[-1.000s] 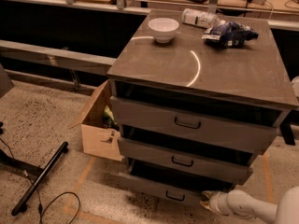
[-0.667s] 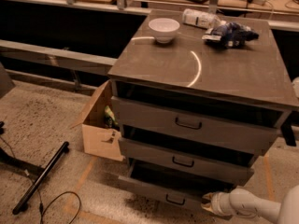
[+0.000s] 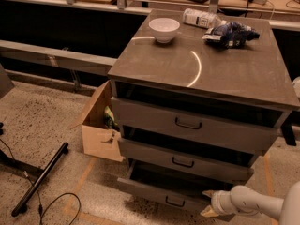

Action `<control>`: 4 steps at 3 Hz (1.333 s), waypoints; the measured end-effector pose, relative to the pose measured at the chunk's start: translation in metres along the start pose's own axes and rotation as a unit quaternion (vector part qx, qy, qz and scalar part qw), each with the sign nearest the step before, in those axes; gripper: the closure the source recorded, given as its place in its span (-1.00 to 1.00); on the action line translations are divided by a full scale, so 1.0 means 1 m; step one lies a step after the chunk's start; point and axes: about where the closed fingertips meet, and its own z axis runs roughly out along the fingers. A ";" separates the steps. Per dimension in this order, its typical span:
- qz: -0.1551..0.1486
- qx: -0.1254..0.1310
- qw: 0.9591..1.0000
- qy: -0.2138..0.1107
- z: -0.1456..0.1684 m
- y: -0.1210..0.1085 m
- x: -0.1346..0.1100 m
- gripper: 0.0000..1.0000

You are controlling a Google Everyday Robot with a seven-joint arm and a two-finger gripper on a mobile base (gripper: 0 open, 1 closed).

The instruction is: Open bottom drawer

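The bottom drawer (image 3: pixel 147 190) is the lowest, slimmest grey front of the cabinet. It stands pulled out a little from the cabinet body, with a dark gap above it. Its small black handle (image 3: pixel 174 202) is in the middle of the front panel. My gripper (image 3: pixel 209 205) sits at the end of the white arm (image 3: pixel 253 204) at the lower right. It is against the right part of the bottom drawer's front, to the right of the handle. The middle drawer (image 3: pixel 183 161) and the tallest top drawer (image 3: pixel 187 124) are above it.
On the cabinet top (image 3: pixel 187 74) are a white bowl (image 3: pixel 164 28), a plastic bottle (image 3: pixel 201 18) and a blue bag (image 3: pixel 229 34). An open cardboard box (image 3: pixel 98 137) stands against the cabinet's left side. A black bar (image 3: pixel 40 179) and a cable (image 3: pixel 61 205) lie on the floor at left.
The bottom drawer has slid out towards me, and the gap above it is wider. My gripper has stayed at the drawer's right front.
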 end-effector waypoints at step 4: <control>-0.018 0.008 1.000 0.018 -0.027 -0.018 -0.008 0.28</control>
